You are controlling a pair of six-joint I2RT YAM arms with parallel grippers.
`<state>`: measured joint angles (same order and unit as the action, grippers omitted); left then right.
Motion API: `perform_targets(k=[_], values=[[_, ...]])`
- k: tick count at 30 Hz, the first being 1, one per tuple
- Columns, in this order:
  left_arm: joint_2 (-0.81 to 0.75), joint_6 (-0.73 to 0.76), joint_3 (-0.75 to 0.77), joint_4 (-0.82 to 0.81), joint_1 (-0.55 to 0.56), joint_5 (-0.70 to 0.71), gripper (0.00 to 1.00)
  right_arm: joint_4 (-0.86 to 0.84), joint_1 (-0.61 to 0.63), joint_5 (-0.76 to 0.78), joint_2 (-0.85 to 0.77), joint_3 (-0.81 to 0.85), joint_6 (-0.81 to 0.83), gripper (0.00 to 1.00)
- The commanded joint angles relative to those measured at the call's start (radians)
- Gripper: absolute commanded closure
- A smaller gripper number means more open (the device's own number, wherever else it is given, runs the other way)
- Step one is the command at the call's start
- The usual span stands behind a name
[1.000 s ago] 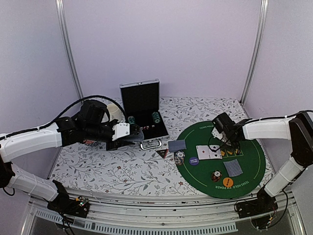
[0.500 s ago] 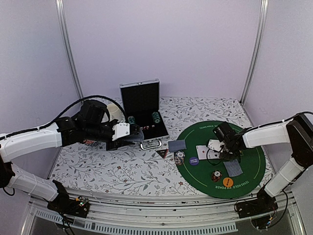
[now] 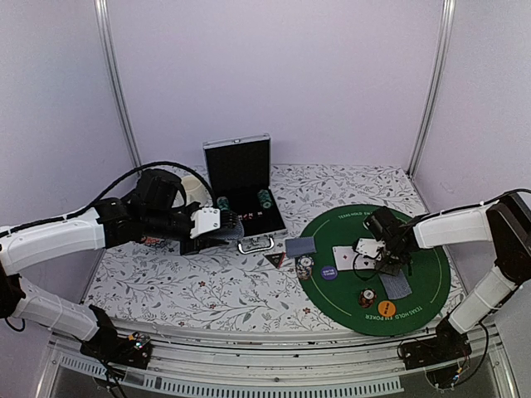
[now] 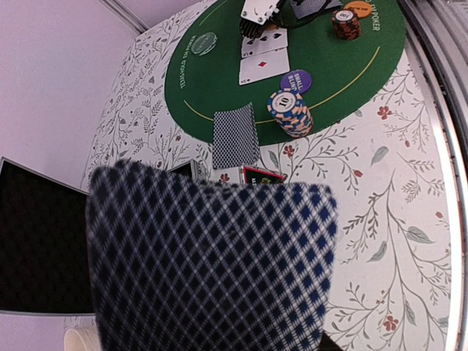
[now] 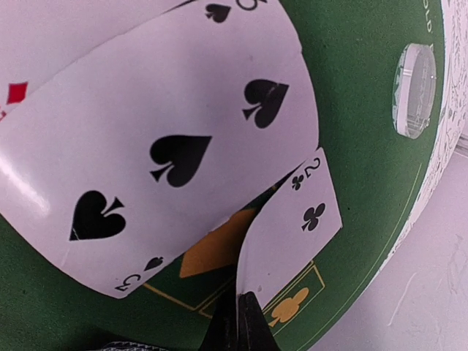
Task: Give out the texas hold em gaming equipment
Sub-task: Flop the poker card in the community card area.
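- Top external view: the round green mat (image 3: 423, 286) lies under the right claw (image 3: 387, 267), which points down over its middle.
- The open metal case (image 3: 239, 170) stands just beyond the left claw (image 3: 222, 225), with its lid upright and its handle just beside the claw tip.
- A cream mug (image 3: 197, 189) sits behind the left claw, mostly hidden by that arm.
- The left claw holds a blue-backed card (image 4: 212, 270). In the left wrist view the card fills the lower frame and hides the fingers.
- The right claw is pinched tight on the lower corner of the two of clubs (image 5: 292, 234). The three of spades (image 5: 168, 146) lies face up on the mat, touching that card's top edge.
- One face-down card (image 3: 396, 284) lies just on the near side of the right claw. Another (image 3: 300, 246) is at the mat's left rim, between the two claws.
- One chip stack (image 3: 305, 266) stands at the mat's left edge, and a second (image 3: 366, 297) stands nearer than the right claw.
- The purple disc (image 3: 329, 270) lies to the left of the right claw, and the orange disc (image 3: 386, 308) lies by the front rim.
- The dark triangular marker (image 3: 275, 259) lies off the mat, between the claws.
- A clear disc (image 5: 414, 89) rests on the mat beyond the right claw.
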<state>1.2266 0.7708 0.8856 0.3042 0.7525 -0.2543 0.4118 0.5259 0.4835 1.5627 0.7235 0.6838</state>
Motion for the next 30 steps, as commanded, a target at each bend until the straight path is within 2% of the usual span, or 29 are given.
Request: perform_targets(k=[1,11,14,18,21,30], values=[[-0.013,0.003,0.009,-0.013,0.010,-0.004,0.63,0.049,-0.013,-0.021,0.007,0.028,-0.045,0.98],[-0.019,0.004,0.007,-0.012,0.008,0.002,0.63,0.068,-0.012,-0.046,0.056,0.047,-0.048,0.98],[-0.021,0.004,0.008,-0.011,0.009,0.006,0.63,0.067,-0.011,-0.044,0.051,0.041,-0.045,0.95],[-0.021,0.004,0.007,-0.011,0.009,0.004,0.63,0.076,-0.008,-0.050,0.036,0.044,-0.040,0.83],[-0.018,0.004,0.007,-0.010,0.008,0.004,0.62,0.105,0.000,-0.082,0.029,0.057,-0.043,0.70],[-0.009,0.004,0.007,-0.011,0.009,0.000,0.62,0.211,0.037,-0.187,-0.053,0.096,-0.081,0.48]])
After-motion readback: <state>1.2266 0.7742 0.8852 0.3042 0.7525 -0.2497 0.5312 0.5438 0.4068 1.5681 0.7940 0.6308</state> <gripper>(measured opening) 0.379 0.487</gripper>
